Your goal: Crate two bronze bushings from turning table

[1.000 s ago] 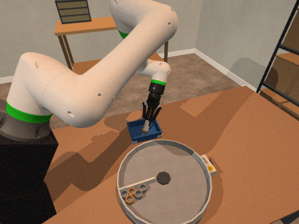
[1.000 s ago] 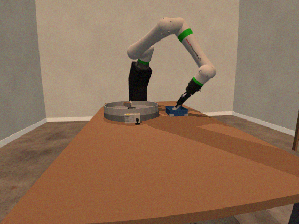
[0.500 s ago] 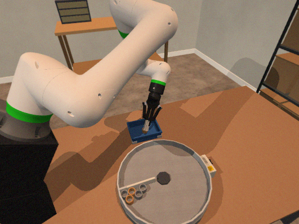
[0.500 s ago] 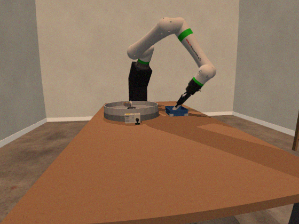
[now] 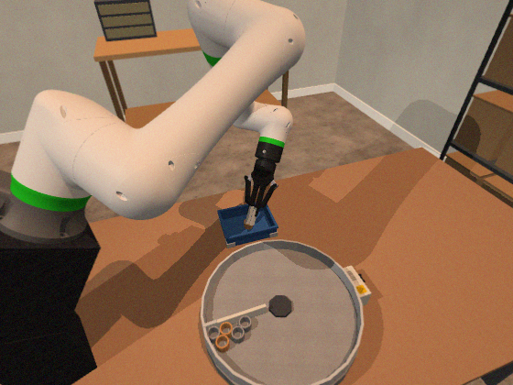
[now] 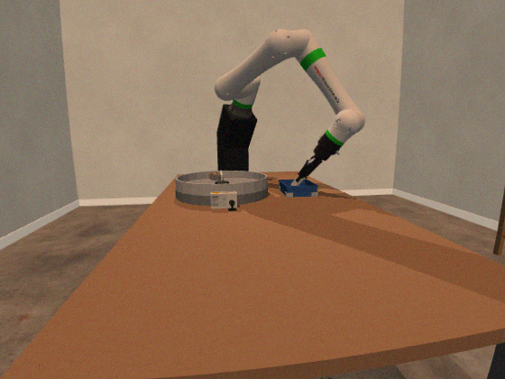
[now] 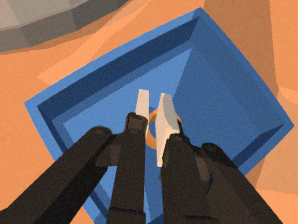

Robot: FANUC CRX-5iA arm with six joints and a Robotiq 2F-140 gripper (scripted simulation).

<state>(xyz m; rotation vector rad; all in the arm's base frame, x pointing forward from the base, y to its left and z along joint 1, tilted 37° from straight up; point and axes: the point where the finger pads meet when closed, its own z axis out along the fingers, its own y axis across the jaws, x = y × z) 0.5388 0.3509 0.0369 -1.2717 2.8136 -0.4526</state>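
Bronze bushing (image 5: 248,225) (image 7: 151,141) inside blue crate (image 5: 234,227) (image 6: 298,189) (image 7: 227,105)

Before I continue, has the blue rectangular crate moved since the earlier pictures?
No. In the top view, the blue rectangular crate shows no visible shift against the rim of the round grey turning table.
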